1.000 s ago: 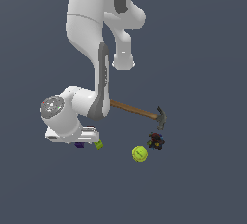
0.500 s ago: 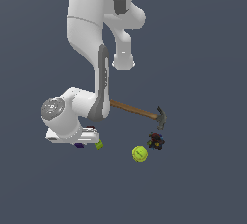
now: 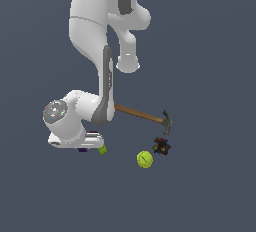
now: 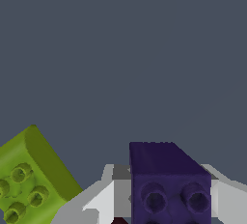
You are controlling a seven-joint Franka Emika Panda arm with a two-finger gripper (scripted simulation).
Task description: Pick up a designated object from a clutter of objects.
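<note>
Purple cube (image 4: 170, 182) sits low in the wrist view, squarely between the two pale fingers (image 4: 103, 201), its studded face toward the camera and its longer side running away from it. Whether the pads already press its sides I cannot tell. In the exterior view it peeks out beneath the wrist at lower left, just beside the lime-green block (image 3: 102, 150).

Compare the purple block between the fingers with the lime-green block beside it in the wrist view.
The purple block is dark purple; the lime-green block is bright lime. The purple block sits between the gripper fingers, while the green one lies outside them, untouched. The purple block faces the camera squarely; the green one is tilted at an angle. Both are small studded blocks of similar size.
</note>
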